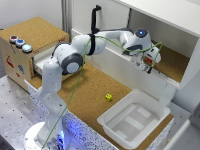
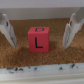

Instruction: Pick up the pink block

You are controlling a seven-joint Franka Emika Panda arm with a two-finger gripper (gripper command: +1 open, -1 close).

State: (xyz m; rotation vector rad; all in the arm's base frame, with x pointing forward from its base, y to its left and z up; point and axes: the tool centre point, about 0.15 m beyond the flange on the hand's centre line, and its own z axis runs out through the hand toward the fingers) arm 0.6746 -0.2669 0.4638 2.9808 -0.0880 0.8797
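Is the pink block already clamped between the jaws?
No. In the wrist view the pink block sits on the cork between the two fingers, with a clear gap on each side.

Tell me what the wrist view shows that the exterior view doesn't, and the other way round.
Only the wrist view clearly shows the pink block, with a dark L on its face, sitting on cork between the two open fingers.

Only the exterior view shows the yellow cube, the white bin, the wooden box with buttons and the whole arm.

Both show the gripper over the cork shelf.
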